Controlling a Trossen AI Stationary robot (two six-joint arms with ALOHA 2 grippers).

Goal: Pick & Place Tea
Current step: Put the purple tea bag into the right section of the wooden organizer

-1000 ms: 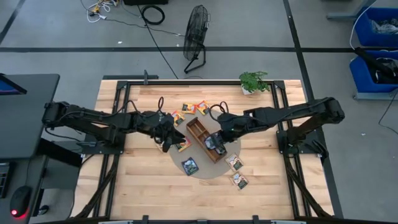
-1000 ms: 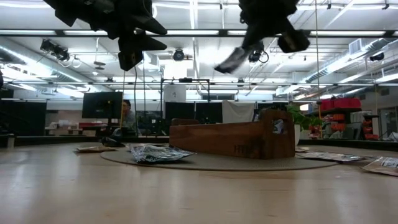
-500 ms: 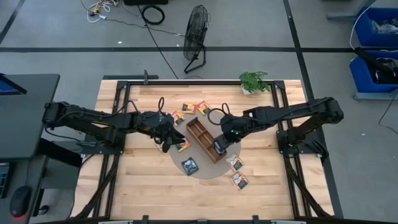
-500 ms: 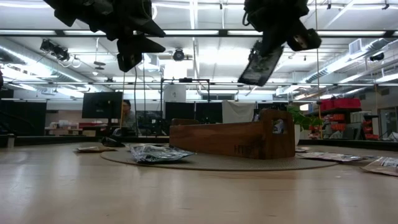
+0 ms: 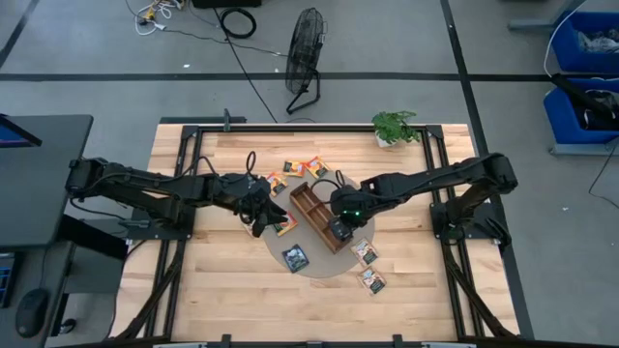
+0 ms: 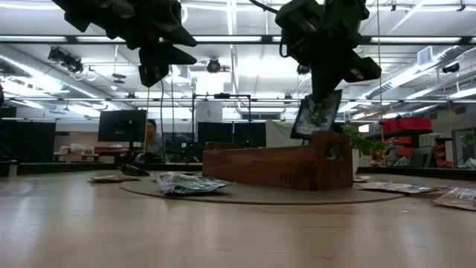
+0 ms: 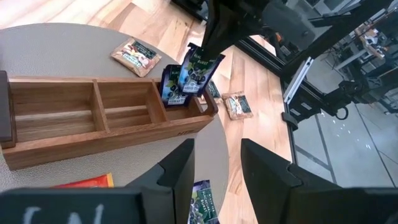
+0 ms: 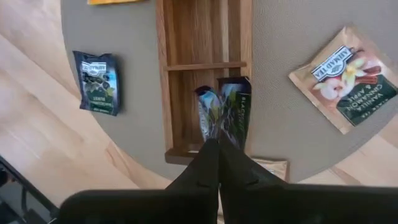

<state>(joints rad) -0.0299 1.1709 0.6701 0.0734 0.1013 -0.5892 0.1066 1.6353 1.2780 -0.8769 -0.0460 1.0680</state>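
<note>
A long wooden tray (image 5: pixel 311 205) lies on a round grey mat (image 5: pixel 324 264). My right gripper (image 5: pixel 340 224) hangs over the tray's near end, shut on a dark blue tea sachet (image 7: pixel 198 67). Another dark sachet (image 7: pixel 169 87) stands in that end compartment. My left gripper (image 5: pixel 259 218) hovers open and empty above the mat, left of the tray. Loose tea lies flat: orange sachets (image 5: pixel 283 227) (image 5: pixel 311 166), a dark one (image 5: pixel 295 257) and beige ones (image 5: pixel 365 251). My right gripper pinches the dark blue sachet's upper edge (image 8: pixel 227 133) between its two fingers, coming from above and pointing steeply down. The sachet (image 6: pixel 316 115) hangs nearly upright, slightly tilted. Its lower edge is about level with the tray's rim (image 6: pixel 331 135); whether it touches, I cannot tell.
A small potted plant (image 5: pixel 395 126) stands at the table's far right. More sachets lie near the far edge (image 5: pixel 280 180) and off the mat at the near right (image 5: pixel 372 281). Bare wood lies toward the near edge.
My right gripper has come down toward the tray's near end and tipped to point more steeply down. The dark sachet, earlier held almost level, has swung to hang upright over the end compartment. My left gripper has kept still.
</note>
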